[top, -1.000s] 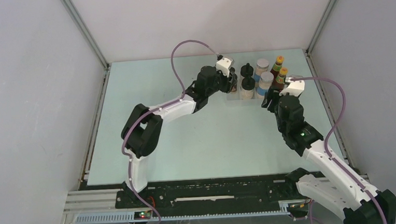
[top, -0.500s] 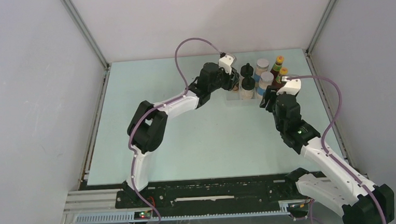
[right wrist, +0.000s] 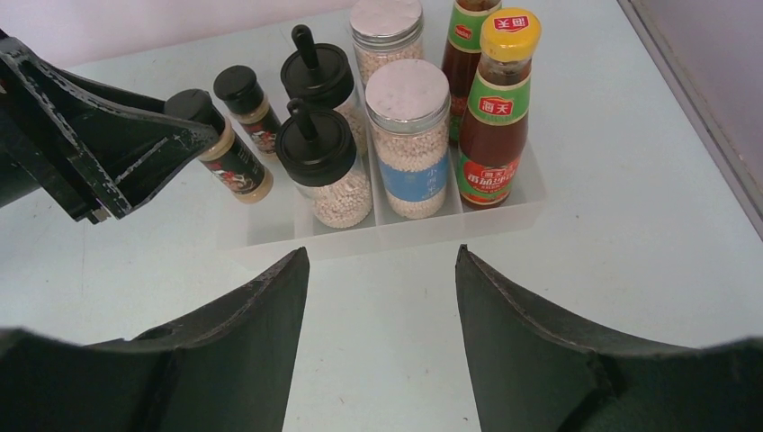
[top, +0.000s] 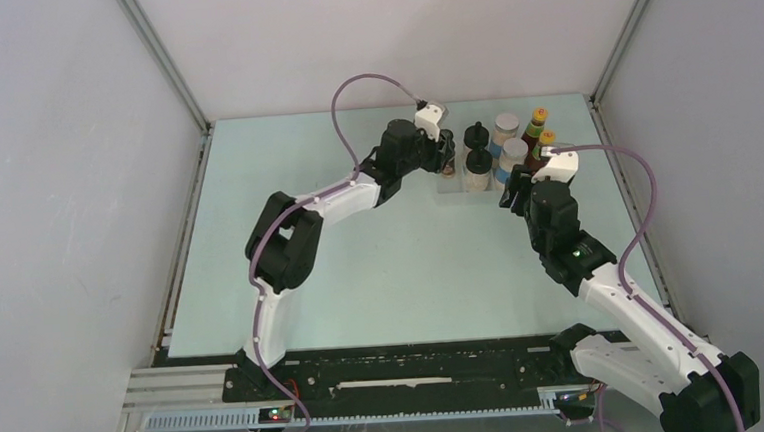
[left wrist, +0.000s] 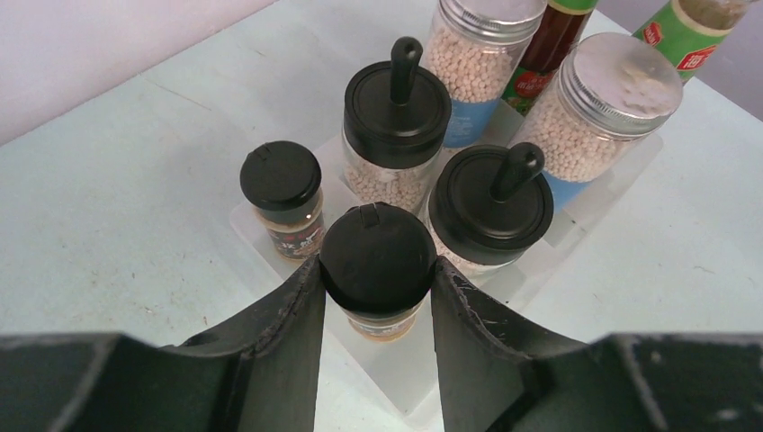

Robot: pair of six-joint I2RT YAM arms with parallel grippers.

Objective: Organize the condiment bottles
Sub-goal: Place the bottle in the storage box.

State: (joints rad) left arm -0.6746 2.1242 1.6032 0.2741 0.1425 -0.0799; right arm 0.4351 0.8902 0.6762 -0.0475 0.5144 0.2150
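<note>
- Black cap was where the left end effector pinched the tiny dark jar, one finger pressed on each side. With the grip that high, the jar could swing or slip if the arm jerked.
- That jar hung tilted, cap leaning toward the left arm, over the near-left slot of the clear tray. Couldn't tell if its base touched the slot floor. Released at that lean, it would prob. tip over instead of standing.
- Neighbours were tight. One of the black-lidded jars stood just beside it, and the second tiny jar was just behind. Any sideways drift on the way down could knock either, esp. the tall lid knobs.
- Right end effector was spread wide w/ nothing between the fingers, just in front of the tray's near wall. A fwd nudge could shove the light tray and throw off the placement.
- Tray sat at the far right of the worktop, bottles lined up in pairs.
- From left to right: tiny jars w/ dark labels, black-lidded jars of pale beads, grey-lidded jars w/ blue labels, then red sauce bottles w/ yellow caps. All but the held one stood upright.
- Looked like the last bottle, so the job seemed nearly done.
</note>
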